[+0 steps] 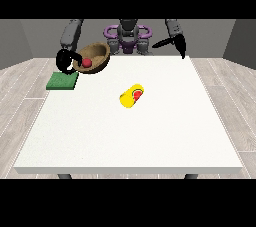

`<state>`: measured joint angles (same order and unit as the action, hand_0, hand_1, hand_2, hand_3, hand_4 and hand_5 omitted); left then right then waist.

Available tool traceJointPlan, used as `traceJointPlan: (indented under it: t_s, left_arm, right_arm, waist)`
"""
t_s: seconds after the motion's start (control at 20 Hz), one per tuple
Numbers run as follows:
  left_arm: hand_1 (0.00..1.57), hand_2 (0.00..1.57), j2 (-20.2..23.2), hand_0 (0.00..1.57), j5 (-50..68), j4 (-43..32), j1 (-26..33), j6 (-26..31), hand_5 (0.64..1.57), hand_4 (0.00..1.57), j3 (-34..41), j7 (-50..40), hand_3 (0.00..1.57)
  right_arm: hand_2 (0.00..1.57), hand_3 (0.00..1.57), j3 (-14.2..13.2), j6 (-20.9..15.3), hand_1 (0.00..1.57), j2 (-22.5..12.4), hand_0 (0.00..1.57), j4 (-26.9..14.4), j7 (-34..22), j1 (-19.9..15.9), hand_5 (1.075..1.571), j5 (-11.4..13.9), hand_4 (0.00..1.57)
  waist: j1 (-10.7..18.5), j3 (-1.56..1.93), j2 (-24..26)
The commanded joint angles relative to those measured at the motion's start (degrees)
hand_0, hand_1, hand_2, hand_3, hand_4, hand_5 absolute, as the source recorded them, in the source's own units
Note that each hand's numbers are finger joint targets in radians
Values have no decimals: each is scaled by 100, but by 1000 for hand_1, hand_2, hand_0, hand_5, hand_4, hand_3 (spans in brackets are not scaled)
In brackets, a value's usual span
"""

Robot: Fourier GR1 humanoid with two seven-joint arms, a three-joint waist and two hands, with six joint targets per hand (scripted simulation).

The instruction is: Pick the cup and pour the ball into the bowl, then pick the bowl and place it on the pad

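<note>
A brown wooden bowl (96, 55) is held tilted in the air at the back left, its opening turned towards the camera, with a red ball (86, 63) inside near its lower rim. The hand at the view's left (64, 61) is curled round the bowl's left rim. Just below and left of the bowl lies the green pad (62, 81) on the table. A yellow cup (132, 95) with a red picture on its outside lies on its side near the table's middle. The hand at the view's right (181, 47) hangs above the table's back right, holding nothing, fingers pointing down.
The large white table (131, 131) spreads towards the camera in front of the cup. The robot's torso (128, 35) stands behind the far edge. The pad lies close to the table's left edge.
</note>
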<state>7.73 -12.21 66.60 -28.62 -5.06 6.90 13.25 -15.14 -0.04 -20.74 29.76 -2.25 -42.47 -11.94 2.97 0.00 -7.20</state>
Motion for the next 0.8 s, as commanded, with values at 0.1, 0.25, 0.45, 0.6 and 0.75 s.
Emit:
traceJointPlan:
  t_s: [0.1,0.25,0.45,0.6,0.75]
  left_arm:
    - [0,0,-70,0,-8,-70,341,-153,1566,0,27,210,0]
    - [0,0,-149,0,-123,-291,235,-475,1565,0,70,781,0]
    - [0,0,-311,0,-235,120,-52,-581,1565,0,-170,737,0]
    - [0,0,-412,0,-405,762,-297,-710,1565,0,-417,301,0]
    - [0,0,-264,0,-445,1033,-238,-695,1565,0,-414,518,0]
  right_arm:
    - [1571,1571,-85,692,1571,-356,1571,120,243,676,1560,-133,1062]
    - [1571,1571,-305,1111,1571,-759,1571,190,110,416,1557,-371,1067]
    - [1571,1571,-854,1470,1571,-1349,1571,-163,321,246,1561,-770,1047]
    - [1571,1402,-978,1660,1571,-1538,1571,-474,961,410,1561,-732,1034]
    - [1571,1192,-1033,1937,1571,-1983,1571,-540,1307,410,1567,-662,1008]
  waist:
    - [-238,2,103]
    - [-361,1,-425]
    - [-117,7,-1084]
    - [117,13,-1481]
    - [136,15,-1978]
